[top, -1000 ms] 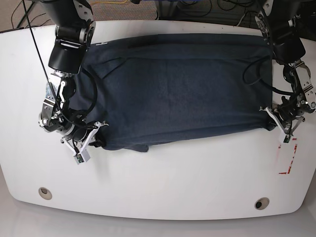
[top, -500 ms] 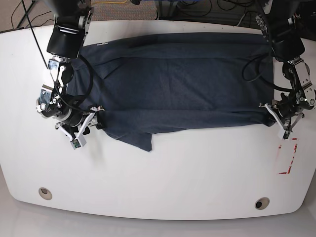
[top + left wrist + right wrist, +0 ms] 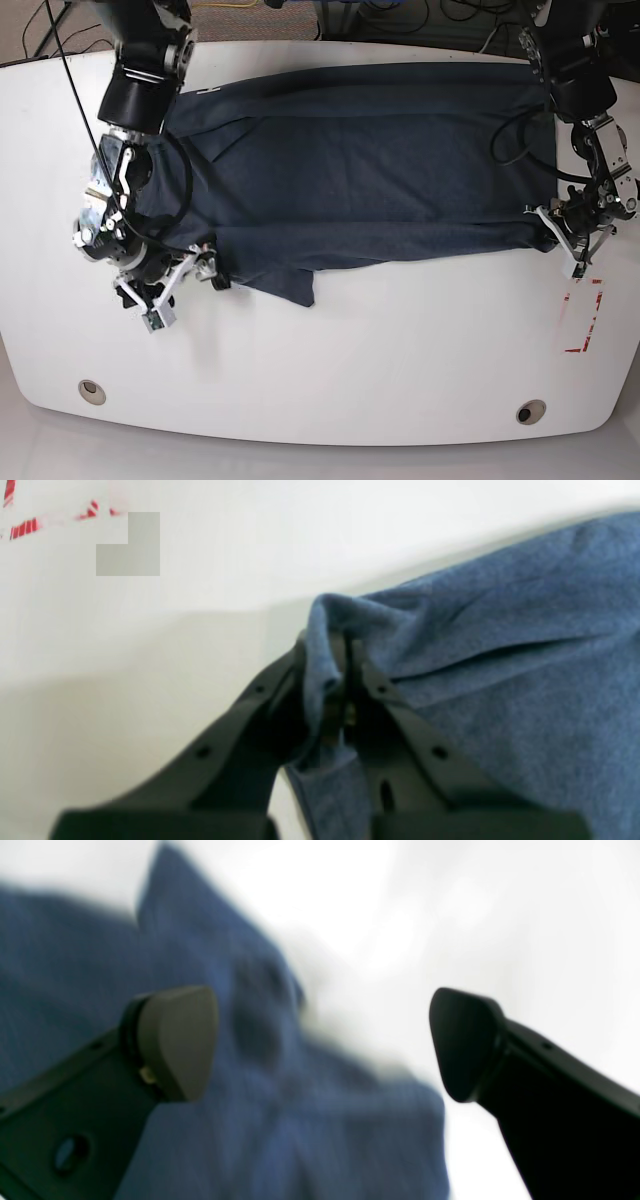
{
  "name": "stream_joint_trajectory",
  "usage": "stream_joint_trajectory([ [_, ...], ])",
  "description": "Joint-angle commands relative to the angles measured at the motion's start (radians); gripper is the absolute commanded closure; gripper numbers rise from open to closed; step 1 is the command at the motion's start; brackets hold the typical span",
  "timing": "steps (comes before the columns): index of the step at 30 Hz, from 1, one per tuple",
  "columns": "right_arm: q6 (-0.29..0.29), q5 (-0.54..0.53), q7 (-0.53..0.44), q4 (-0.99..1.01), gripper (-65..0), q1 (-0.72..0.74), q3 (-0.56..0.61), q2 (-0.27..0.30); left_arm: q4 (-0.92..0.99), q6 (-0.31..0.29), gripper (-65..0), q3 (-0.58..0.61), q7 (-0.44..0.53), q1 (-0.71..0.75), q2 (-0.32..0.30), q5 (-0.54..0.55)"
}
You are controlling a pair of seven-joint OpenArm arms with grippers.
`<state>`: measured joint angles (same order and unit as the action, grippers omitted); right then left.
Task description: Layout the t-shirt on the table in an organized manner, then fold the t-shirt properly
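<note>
Base view: t-shirt [image 3: 360, 170] lay spread across upper table [image 3: 400, 350].
Left wrist view: left gripper [image 3: 345, 680] clenched on hem fold.
Right wrist view: right gripper [image 3: 320, 1045] spread wide, empty, above blurred sleeve.

A robotics lab or test room was indicated. A large white glossy worktop [image 3: 330, 350] with curved edges was seen, fitted with two round grommet holes [image 3: 91, 390], as on an office desk. A small red-outlined rectangle [image 3: 583, 318] was marked on it near one edge. Two black robot arms [image 3: 140, 75] were mounted at the far side, with loose black cables [image 3: 70, 90] run along them. Behind the worktop, more tangled cables [image 3: 440, 12] and a strip of brown carpet [image 3: 250, 20] were visible on the floor.
</note>
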<state>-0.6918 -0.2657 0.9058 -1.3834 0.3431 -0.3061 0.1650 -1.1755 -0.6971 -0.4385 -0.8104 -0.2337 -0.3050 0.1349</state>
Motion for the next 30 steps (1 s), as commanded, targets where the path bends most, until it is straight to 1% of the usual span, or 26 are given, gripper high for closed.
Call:
stream_joint_trajectory([
  [1, -0.006, -0.014, -0.044, 0.06, -63.4, 0.055, 0.005, 0.0, -0.021, -0.001, 0.0, -0.003, 0.019, -0.025, -0.018, 0.016],
  [7, -0.006, -0.019, -0.138, 0.266, -58.0, 0.135, 0.006, -0.008, -0.021, -0.001, 0.0, -0.003, 0.019, -0.025, -0.018, 0.016],
  [9, -0.006, -0.016, -0.153, 0.333, -57.4, 0.158, 0.003, -0.014, -0.021, -0.001, 0.0, -0.003, 0.019, -0.025, -0.018, 0.016],
  [12, -0.006, -0.016, -0.202, 0.434, -57.2, 0.187, 0.003, -0.014, -0.021, -0.001, 0.0, -0.003, 0.019, -0.016, -0.018, 0.016],
  [17, -0.006, -0.016, -0.274, 0.553, -57.2, 0.198, 0.003, -0.014, -0.022, -0.001, 0.0, -0.001, 0.019, -0.003, -0.018, 0.016],
  [22, -0.006, -0.017, -0.277, 0.576, -57.1, 0.195, 0.005, -0.018, -0.022, -0.001, 0.0, -0.001, 0.019, -0.002, -0.018, 0.016],
  [26, -0.006, -0.016, -0.251, 0.576, -56.9, 0.19, 0.006, -0.057, -0.022, -0.001, 0.0, -0.001, 0.019, 0.0, -0.018, 0.016],
  [30, -0.006, -0.016, -0.233, 0.576, -56.8, 0.19, 0.006, -0.074, -0.022, -0.001, 0.0, -0.001, 0.019, 0.0, -0.016, 0.016],
])
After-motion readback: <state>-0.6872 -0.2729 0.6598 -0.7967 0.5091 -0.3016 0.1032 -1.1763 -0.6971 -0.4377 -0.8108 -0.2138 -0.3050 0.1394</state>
